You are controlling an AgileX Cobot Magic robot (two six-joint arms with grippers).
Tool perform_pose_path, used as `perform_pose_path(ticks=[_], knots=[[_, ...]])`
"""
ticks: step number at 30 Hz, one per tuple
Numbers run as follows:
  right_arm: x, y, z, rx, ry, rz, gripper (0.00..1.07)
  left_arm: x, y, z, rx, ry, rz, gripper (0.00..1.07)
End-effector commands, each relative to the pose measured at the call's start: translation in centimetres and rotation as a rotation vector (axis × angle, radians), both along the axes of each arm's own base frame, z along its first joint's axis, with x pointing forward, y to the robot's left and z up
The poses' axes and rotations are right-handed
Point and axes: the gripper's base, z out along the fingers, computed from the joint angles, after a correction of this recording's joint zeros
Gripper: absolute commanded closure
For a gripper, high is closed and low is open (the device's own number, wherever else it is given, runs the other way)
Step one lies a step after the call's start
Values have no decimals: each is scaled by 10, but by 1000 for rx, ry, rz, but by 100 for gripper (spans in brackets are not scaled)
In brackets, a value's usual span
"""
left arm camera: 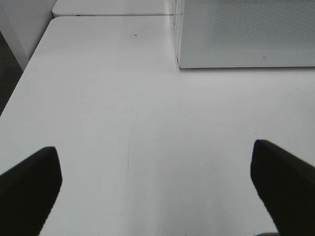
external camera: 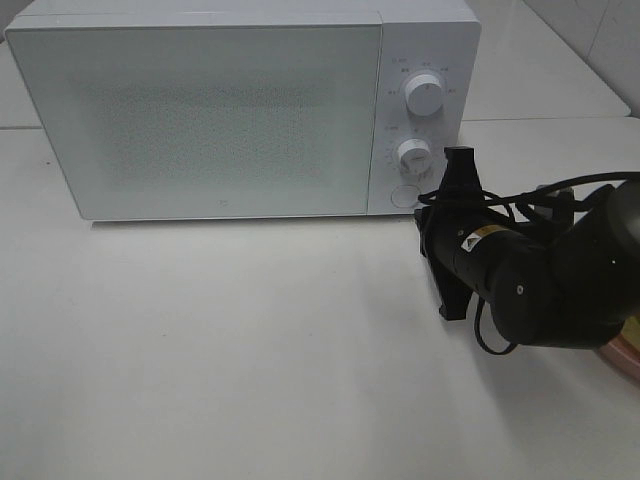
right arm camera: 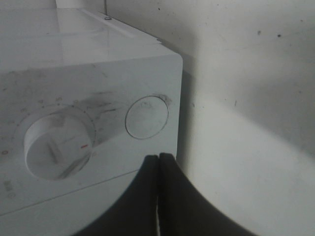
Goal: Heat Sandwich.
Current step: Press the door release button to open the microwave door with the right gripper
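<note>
Starting on the left, your left fingers point(left arm camera: 29, 189) stand wide with nothing between them, hanging over bare counter point(left arm camera: 147, 123) in front of the microwave point(external camera: 220, 110). Its door is shut and frosted, so you cannot tell what is inside. Past the door come the upper dial point(external camera: 425, 97), the lower dial point(external camera: 412, 153) and the round button point(external camera: 404, 195) beneath them. Your right fingers point(right arm camera: 147, 196) are pressed together on nothing, tips aimed just beside that button, though contact is not clear. The sandwich barely shows on its plate. Only a sliver of pink plate point(external camera: 622, 358) peeks out under the right arm point(external camera: 560, 280) at the far right, so most of the sandwich is likely hidden there. If you push now, an off-centre tip could slide onto the lower dial or shove the oven back. A door that springs open may swing toward your left arm — and the right arm, pulling away carelessly, could knock the plate.
</note>
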Motion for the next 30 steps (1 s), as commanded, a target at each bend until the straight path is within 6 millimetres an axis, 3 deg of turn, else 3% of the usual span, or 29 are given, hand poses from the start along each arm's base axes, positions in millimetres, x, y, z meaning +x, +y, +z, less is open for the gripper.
perform_pose_path(ticks=[1, 15, 21, 30], knots=[[10, 1, 0, 0, -10, 11, 107, -4, 0, 0, 4, -30, -1, 8], [53, 8, -14, 12, -5, 1, 107, -4, 0, 0, 4, -30, -1, 8], [57, -1, -15, 8, 13, -21, 107, -4, 0, 0, 4, -30, -1, 8], [63, 2, -19, 6, 24, 0, 107, -4, 0, 0, 4, -30, -1, 8]])
